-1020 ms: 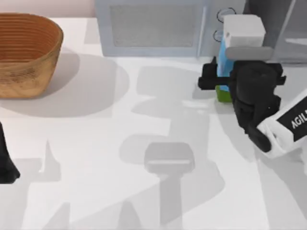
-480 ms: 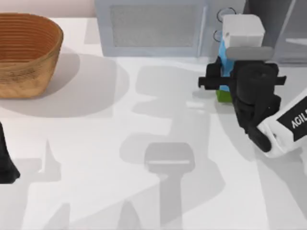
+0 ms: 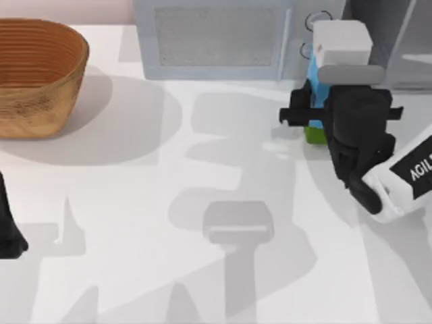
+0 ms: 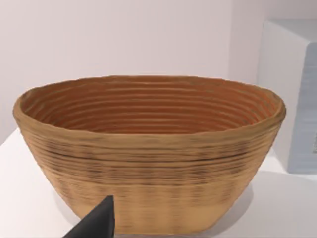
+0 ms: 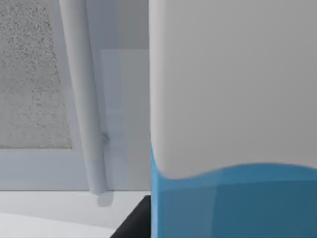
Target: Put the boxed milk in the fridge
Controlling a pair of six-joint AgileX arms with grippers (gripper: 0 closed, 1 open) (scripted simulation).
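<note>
Top view: right end effector (image 3: 312,116) sits at the back right of the desk (image 3: 202,202), clamped on the boxed milk (image 3: 341,44); one dark finger (image 3: 297,115) shows on the carton's left side, the other is hidden under the wrist, so the opening is just the carton's width. Carton is upright, white top above the end effector, blue middle at finger level, green base below it, touching or barely off the desk, can't tell which. Microwave (image 3: 216,37) is just left of and behind the end effector, fridge (image 3: 398,40) just right of and behind it, carton outside the fridge. Left end effector (image 3: 8,229) is parked at the left desk edge, well apart; grip state can't tell. Wicker basket (image 3: 37,74) sits beyond it. Left wrist view: basket (image 4: 148,148) straight ahead of the left end effector, one dark fingertip (image 4: 96,223) low in view. Right wrist view: milk carton (image 5: 233,124) right against the right end effector, white over blue, microwave door handle (image 5: 86,109) beyond it.
</note>
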